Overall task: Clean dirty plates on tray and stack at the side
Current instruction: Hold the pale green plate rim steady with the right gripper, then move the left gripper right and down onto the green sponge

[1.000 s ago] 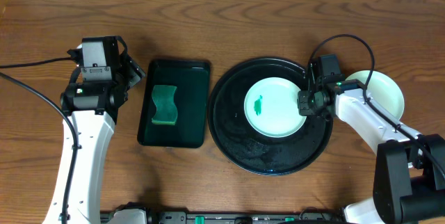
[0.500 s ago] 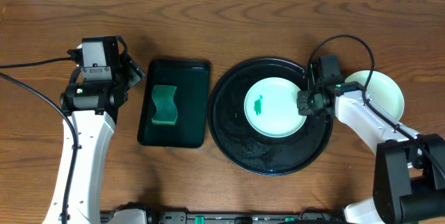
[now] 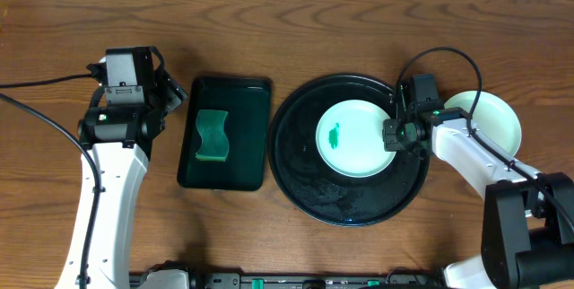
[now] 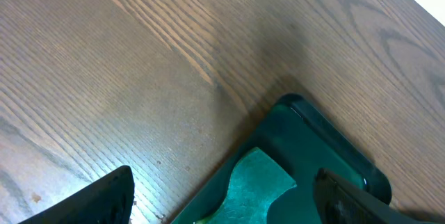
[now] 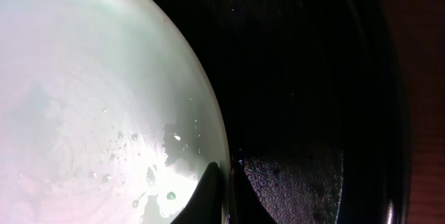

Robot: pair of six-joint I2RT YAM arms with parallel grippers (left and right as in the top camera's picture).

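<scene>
While the right gripper [image 3: 392, 134] sits at the right-hand edge of the smeared plate [image 3: 354, 150], its fingertips [image 5: 207, 193] are clenched on that plate's rim, one over the plate and one outside it, as the right wrist view shows. This pale mint-green plate lies flat inside the tray [image 3: 305, 181], near the tray's middle, with a small green smear [image 3: 334, 135] left of its middle. Just right of the tray, on the table [image 3: 269, 29], lies another pale plate [image 3: 498, 123], partly hidden by the arm. Left of the tray stands a rectangular tray [image 3: 247, 154] holding a green sponge [image 3: 213, 135]. Farther left of the tray, the left gripper [image 4: 222, 186] hangs with fingers spread wide, grasping nothing.
</scene>
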